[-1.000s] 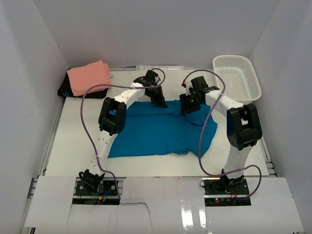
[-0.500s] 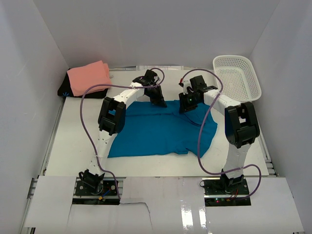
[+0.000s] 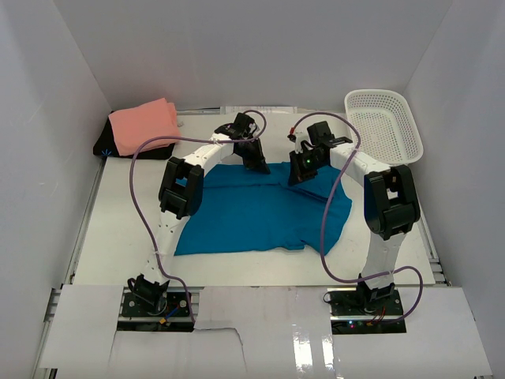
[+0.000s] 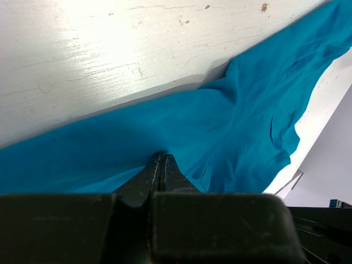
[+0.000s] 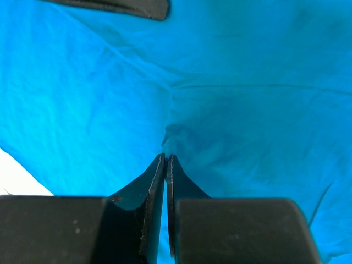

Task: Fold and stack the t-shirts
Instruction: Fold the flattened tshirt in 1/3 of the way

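The teal t-shirt (image 3: pixel 260 213) lies spread over the middle of the counter (image 3: pixel 126 237). Its near hem is flat and untouched, and its right side bunches a little into loose folds. Both arms reach over it to its far edge.

The left pincer (image 3: pixel 259 166) sits near the middle of that edge. In the left wrist view its jaws are pressed together, with a ridge of teal cloth drawn up into the tips. The right pincer (image 3: pixel 298 175) is near it, to the right along the same edge. In its own view the jaws are closed to a slit, with a small pucker of cloth caught at the tips. Both look clamped on the shirt, though how much cloth each one holds cannot be judged.

The step in hand seems to be the first fold of the teal shirt, with the grasp on the far edge still being made and the lift not yet begun. The next move calls for the right pincer to open and grip again farther right along that edge. Both arms should then keep it taut between them so the fold lands straight.

At the far left a pink t-shirt (image 3: pixel 144 125) sits folded on a black object (image 3: pixel 106 146), probably the stacking spot. A white basket (image 3: pixel 375 93) stands at the far right.
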Robot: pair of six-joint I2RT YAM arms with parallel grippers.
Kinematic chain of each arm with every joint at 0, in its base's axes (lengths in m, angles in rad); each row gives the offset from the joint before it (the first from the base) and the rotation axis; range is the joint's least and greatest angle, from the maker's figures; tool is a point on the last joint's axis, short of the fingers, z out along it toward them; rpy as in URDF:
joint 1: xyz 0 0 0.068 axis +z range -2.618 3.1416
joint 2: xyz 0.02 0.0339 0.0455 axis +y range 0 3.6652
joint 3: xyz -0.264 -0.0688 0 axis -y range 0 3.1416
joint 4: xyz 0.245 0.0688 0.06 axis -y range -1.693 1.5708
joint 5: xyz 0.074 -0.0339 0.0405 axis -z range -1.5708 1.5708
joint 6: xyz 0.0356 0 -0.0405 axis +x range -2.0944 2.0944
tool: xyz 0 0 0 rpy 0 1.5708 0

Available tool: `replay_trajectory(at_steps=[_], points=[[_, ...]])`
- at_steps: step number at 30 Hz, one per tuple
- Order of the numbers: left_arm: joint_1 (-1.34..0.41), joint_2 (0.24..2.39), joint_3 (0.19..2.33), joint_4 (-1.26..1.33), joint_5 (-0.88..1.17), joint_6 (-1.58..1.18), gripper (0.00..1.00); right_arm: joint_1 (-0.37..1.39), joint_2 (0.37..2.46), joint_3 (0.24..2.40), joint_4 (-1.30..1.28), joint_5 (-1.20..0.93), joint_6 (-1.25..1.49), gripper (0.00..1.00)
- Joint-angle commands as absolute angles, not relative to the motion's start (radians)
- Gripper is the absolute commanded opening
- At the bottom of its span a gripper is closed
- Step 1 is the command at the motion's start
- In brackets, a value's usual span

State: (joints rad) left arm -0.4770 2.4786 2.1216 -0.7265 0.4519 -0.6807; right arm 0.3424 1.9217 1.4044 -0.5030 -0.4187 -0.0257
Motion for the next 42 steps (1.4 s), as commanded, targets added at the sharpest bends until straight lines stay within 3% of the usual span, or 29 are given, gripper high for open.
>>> replay_trajectory(at_steps=[1,12,14,15,19,22,26,28,29,32,42], points=[[-0.474,2.419,2.135,-0.732,0.449,-0.672,0.02,0.345,1.89,1.408,-0.548,-0.46,-0.008,0.08],[-0.474,2.421,2.141,-0.733,0.456,-0.68,0.02,0.353,1.916,1.313,-0.617,-0.532,0.035,0.18],[-0.474,2.416,2.137,-0.735,0.456,-0.68,0.02,0.353,1.921,1.305,-0.614,-0.52,0.049,0.36],[-0.474,2.413,2.131,-0.736,0.453,-0.677,0.02,0.353,1.91,1.301,-0.6,-0.512,0.06,0.61],[-0.471,2.402,2.12,-0.742,0.442,-0.666,0.02,0.339,1.833,1.285,-0.517,-0.514,0.115,0.7],[-0.466,2.384,2.111,-0.752,0.439,-0.663,0.02,0.313,1.786,1.325,-0.491,-0.47,0.158,0.72],[-0.448,2.347,2.091,-0.772,0.416,-0.669,0.02,0.292,1.786,1.417,-0.491,-0.316,0.187,0.7],[-0.427,2.31,2.045,-0.769,0.4,-0.679,0.02,0.281,1.828,1.475,-0.491,-0.246,0.201,0.54],[-0.419,2.298,2.028,-0.767,0.396,-0.684,0.02,0.278,1.865,1.497,-0.502,-0.229,0.21,0.39],[-0.394,2.26,1.979,-0.758,0.399,-0.68,0.02,0.265,1.943,1.572,-0.52,-0.138,0.228,0.09],[-0.351,2.22,1.944,-0.758,0.402,-0.663,0.02,0.223,2.108,1.707,-0.549,0.09,0.262,0.08]])
